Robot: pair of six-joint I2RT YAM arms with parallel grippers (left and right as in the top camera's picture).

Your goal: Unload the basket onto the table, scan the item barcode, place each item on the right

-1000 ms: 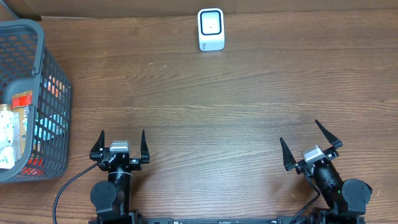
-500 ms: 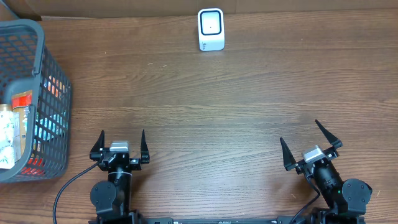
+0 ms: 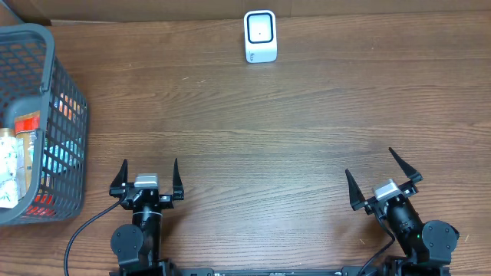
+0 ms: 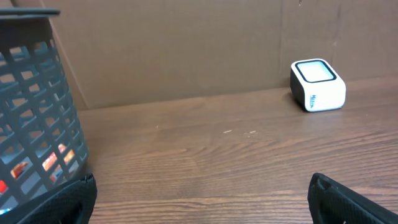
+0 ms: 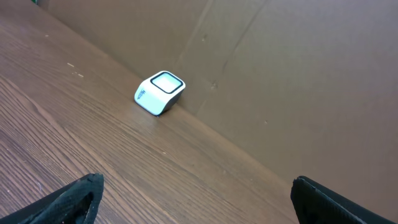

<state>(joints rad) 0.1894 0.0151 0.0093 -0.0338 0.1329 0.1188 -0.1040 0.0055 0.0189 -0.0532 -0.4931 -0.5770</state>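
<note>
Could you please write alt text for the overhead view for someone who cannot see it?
At the near edge of a wooden table, the left gripper and right gripper are both open and holding nothing. A white scanner stands at the far edge; a grey basket with packaged items is at the left.

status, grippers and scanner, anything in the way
Left gripper open, empty; right gripper open, empty. Scanner at far edge; items in basket at left, none picked. Nothing between grippers and scanner.
</note>
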